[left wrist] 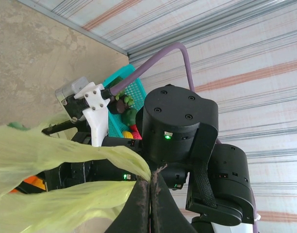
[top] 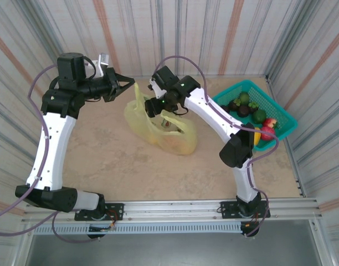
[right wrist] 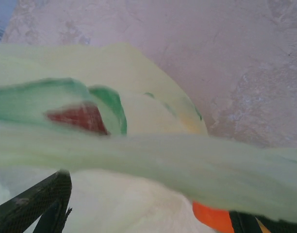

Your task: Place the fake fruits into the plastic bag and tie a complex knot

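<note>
A: From above, the plastic bag point(top: 164, 133) is being seen on the worktop point(top: 114, 160); fake fruits point(top: 244, 110) are being kept in the teal basket point(top: 275, 102).
B: Left wrist camera: the bag handle point(left wrist: 90, 150) is being clamped in the left gripper point(left wrist: 149, 194), fingers together. Right wrist camera: the right gripper point(right wrist: 148, 208) is being held wide apart above the bag, an orange fruit point(right wrist: 211, 216) being glimpsed below.

The left gripper point(left wrist: 149, 178) has its dark fingers pressed flat together on a fold of the crinkly pale yellow-green plastic bag point(left wrist: 51, 154), which stretches away to the left. Beyond looms the right arm's black wrist housing point(left wrist: 180, 121), and behind that a teal mesh plastic basket point(left wrist: 123, 86) holds small glossy fake fruits point(left wrist: 130, 117).
</note>
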